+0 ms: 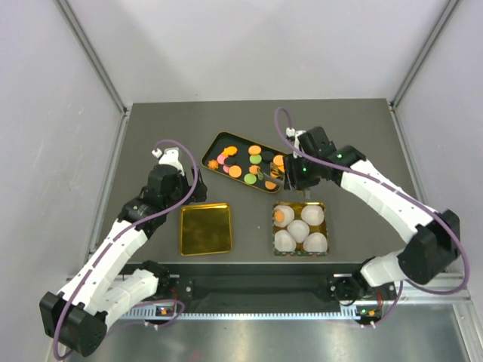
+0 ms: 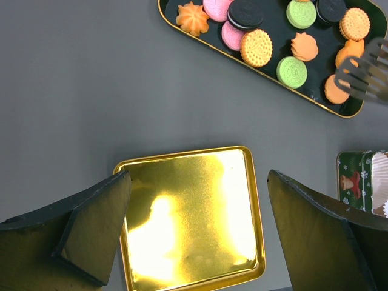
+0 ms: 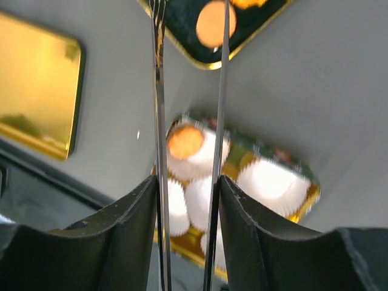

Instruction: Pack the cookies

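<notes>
- Cookies (image 1: 255,150): ridged round and flower-shaped discs in orange, green, pink and black, lying in a glossy black, gold-rimmed tray (image 1: 213,142), upper centre.
- One orange disc sits in a pleated white paper cup (image 3: 191,168) in the lower-right tin (image 1: 323,205).
- Left gripper (image 2: 197,182): spread wide, empty, above a mirror-gold square tray (image 2: 194,218).
- Right gripper (image 3: 188,182): clamped on thin metal tongs (image 3: 159,121).

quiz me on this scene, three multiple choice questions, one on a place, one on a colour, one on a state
1. Where does the one packed cookie lie?
A) on a white plate
B) in a paper cup inside the tin
C) in a glass jar

2. What colour is that cookie?
A) green
B) orange
C) black

3. How is the left gripper?
A) open and empty
B) shut on a cookie
C) shut on a paper cup

Answers:
1 B, it sits in a white cup in the tin.
2 B, it shows orange against the white paper.
3 A, its fingers stand wide apart with nothing between them.
</notes>
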